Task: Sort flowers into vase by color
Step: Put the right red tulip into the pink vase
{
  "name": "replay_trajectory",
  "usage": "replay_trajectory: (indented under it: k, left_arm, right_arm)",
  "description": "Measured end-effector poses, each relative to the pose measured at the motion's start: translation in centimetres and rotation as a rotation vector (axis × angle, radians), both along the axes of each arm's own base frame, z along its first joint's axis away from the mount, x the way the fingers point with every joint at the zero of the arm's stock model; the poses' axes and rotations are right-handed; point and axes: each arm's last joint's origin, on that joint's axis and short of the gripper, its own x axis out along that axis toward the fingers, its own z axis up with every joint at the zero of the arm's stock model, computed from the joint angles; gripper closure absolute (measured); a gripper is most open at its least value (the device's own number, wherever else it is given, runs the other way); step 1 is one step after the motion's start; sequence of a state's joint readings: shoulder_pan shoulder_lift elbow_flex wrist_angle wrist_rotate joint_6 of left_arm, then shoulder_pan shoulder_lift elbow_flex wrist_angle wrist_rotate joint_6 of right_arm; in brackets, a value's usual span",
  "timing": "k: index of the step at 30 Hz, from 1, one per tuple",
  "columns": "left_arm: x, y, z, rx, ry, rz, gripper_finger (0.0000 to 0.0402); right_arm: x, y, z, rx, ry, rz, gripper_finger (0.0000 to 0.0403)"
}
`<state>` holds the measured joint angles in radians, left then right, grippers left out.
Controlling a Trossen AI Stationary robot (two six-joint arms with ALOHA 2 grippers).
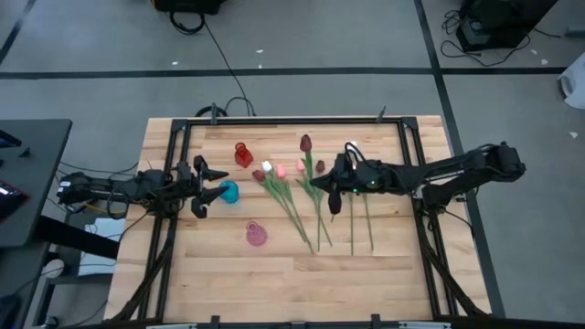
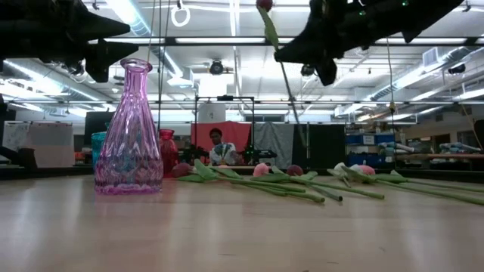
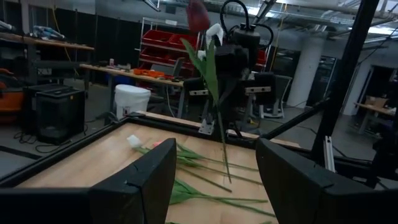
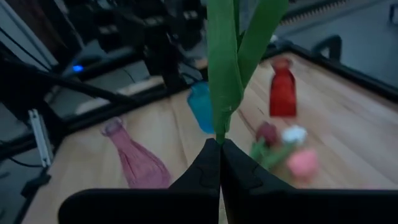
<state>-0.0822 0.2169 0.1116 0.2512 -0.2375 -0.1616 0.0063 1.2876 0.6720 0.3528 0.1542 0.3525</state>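
Pink vase [image 2: 129, 132]: ribbed clear glass, narrow neck, stood on the wooden table [image 1: 384, 274].
Right gripper [image 4: 219, 163]: clamped on a dark red tulip [image 1: 305, 143] by its thin green stem, lifted above the table, right of the pink vase.
Other tulips [image 1: 291, 196]: laid flat, right of the pink vase.
Blue vase [image 1: 228, 192], red vase [image 1: 243, 154]: glassy, behind the pink vase.
Left gripper [image 1: 208, 186]: fingers spread, nothing held, beside the blue vase.

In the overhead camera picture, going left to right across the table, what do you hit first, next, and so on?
Left claw → blue vase → red vase → pink vase → white flower → dark red flower held up by the right claw.
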Motion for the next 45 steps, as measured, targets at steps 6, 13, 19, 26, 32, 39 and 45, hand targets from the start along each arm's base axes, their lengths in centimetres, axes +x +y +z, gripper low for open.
replay_trajectory:
  k: [6,13,19,26,32,39,45]
  left_arm:
    - [0.0,0.0,0.0,-0.025,-0.004,-0.002,0.0175]
    - [-0.4,-0.1,1.9,0.012,0.02,-0.035,0.0175]
    - [-0.4,0.0,2.0,0.036,0.048,-0.025,0.0175]
    - [-0.5,-0.1,2.1,0.063,0.053,-0.026,0.0175]
    - [-1.3,-0.2,3.4,0.068,0.081,-0.059,0.0175]
    - [-1.5,-0.3,3.3,0.11,0.088,-0.058,0.0175]
    - [-1.5,-0.1,2.9,0.116,0.143,0.026,0.0175]
  right_arm:
    - [1.1,0.5,0.4,-0.014,-0.128,0.037,0.0395]
    - [2.3,2.1,1.5,-0.069,-0.253,0.105,0.0395]
    - [5.1,3.5,3.9,-0.146,-0.308,0.183,0.0395]
    - [8.5,4.2,5.7,-0.196,-0.318,0.255,0.0394]
    - [10.6,4.4,6.7,-0.234,-0.31,0.259,0.0394]
    - [12.6,4.8,7.3,-0.232,-0.346,0.322,0.0394]
    - [14.5,5.1,7.3,-0.229,-0.358,0.343,0.0394]
